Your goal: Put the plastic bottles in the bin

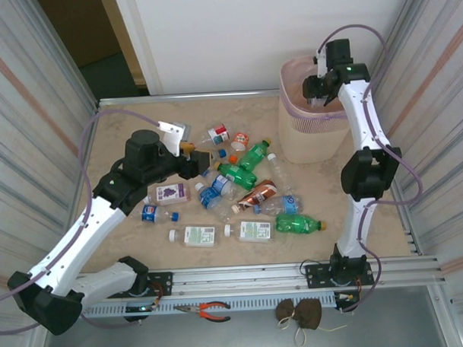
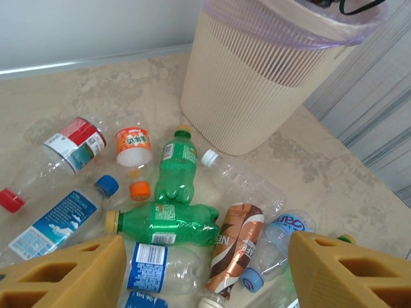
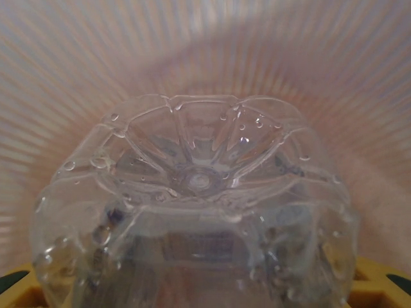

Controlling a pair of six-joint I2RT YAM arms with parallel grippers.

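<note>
Several plastic bottles lie scattered on the beige table: a green bottle (image 2: pixel 176 170), a second green one (image 2: pixel 167 224), a brown-labelled bottle (image 2: pixel 234 247) and a blue-labelled clear one (image 2: pixel 154 266). My left gripper (image 1: pixel 194 159) (image 2: pixel 207 244) hovers open above this pile, with nothing between its yellow fingers (image 2: pixel 70 273). The beige bin (image 1: pixel 310 140) (image 2: pixel 257 90) stands at the far right, lined with a pink bag. Over its mouth, my right gripper (image 1: pixel 318 94) (image 3: pixel 199 282) is shut on a clear bottle (image 3: pixel 192 192), whose base faces the camera, with the bin's inside (image 3: pixel 205 51) behind it.
More bottles lie nearer the front: a green one (image 1: pixel 298 224) and two white-labelled ones (image 1: pixel 199 235) (image 1: pixel 255 231). Orange-handled pliers (image 1: pixel 210 310) and a brown pouch (image 1: pixel 299 313) rest on the front rail. Corrugated walls close in the left and right sides.
</note>
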